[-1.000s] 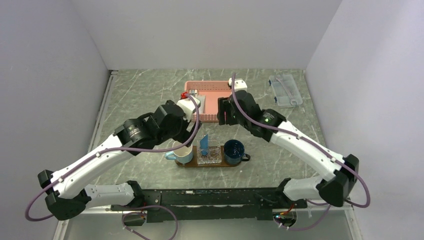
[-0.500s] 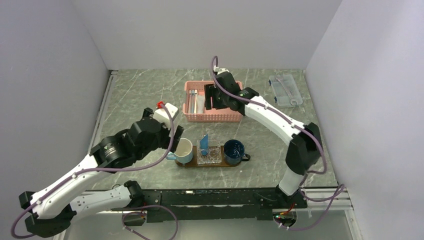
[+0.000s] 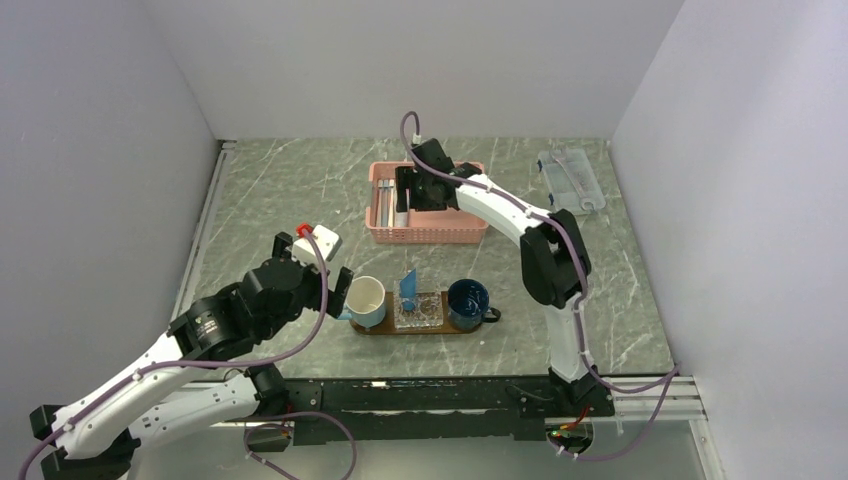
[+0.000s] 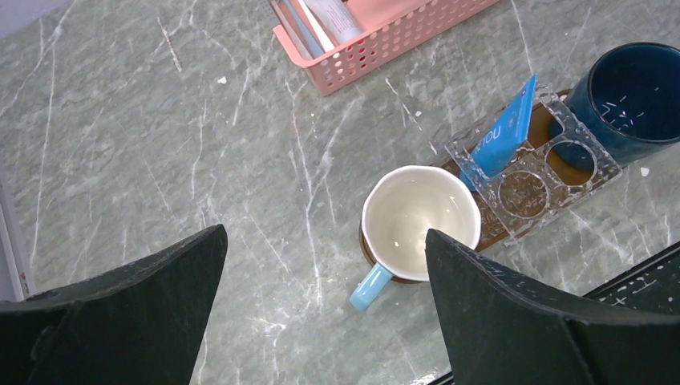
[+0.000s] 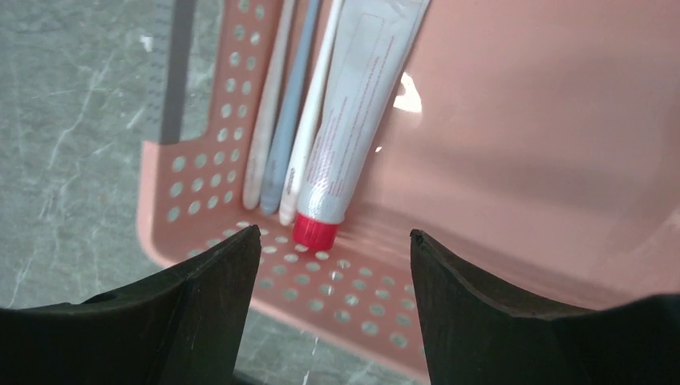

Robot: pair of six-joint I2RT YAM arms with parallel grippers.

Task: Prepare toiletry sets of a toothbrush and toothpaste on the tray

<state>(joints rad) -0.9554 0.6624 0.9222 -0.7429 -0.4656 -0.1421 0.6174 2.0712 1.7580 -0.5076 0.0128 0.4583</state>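
Marble table holds pink basket beneath the empty, partly open right gripper; left gripper empty, wide open.

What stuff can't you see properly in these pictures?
Toothbrushes: upper ends cut off by right wrist view's top edge.
Tray: mostly covered by white mug, blue mug and clear holder, left wrist view.
Clear box: contents too small to tell, top view.

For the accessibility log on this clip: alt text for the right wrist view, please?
The right gripper, jaws open with nothing between them, hovers over the pink basket. Inside, along one wall, three toothbrush handles lie side by side next to a white tube with a red cap; grey marbled table shows at left.
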